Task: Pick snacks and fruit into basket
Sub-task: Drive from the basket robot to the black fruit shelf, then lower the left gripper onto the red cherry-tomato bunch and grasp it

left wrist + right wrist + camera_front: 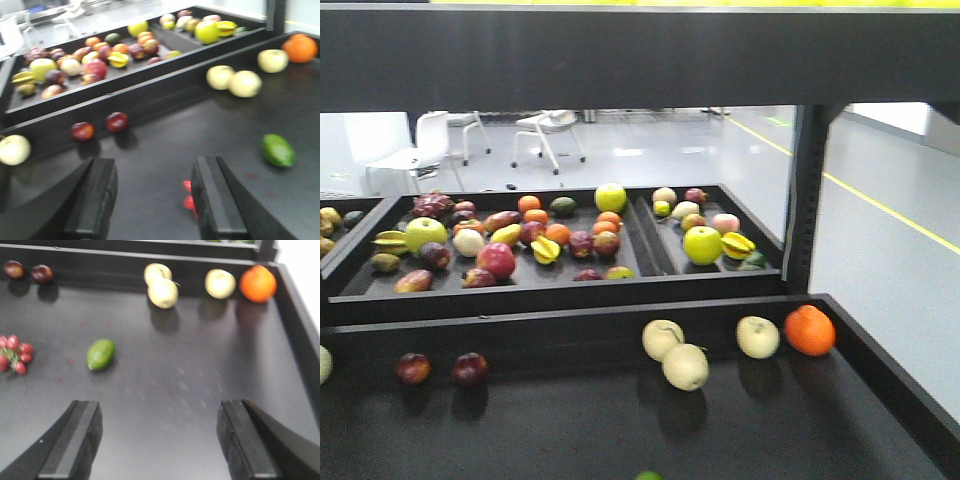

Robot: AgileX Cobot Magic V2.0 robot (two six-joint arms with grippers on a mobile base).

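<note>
The left gripper (pixel 155 200) and right gripper (pixel 160 445) stand released, empty. A green fruit (pixel 101 354) lies at eleven o'clock of the right one.

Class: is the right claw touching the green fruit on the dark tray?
Apart. The right wrist view shows the green fruit lying ahead of the open right claw, with bare tray floor between them.

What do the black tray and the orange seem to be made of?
Tray: probably painted metal or coated board, semi-matte black; it carries dim, blurred reflections of what lies on it. Orange: uniform bright skin with a soft sheen, so possibly a plastic replica; a real one is not excluded.
</note>
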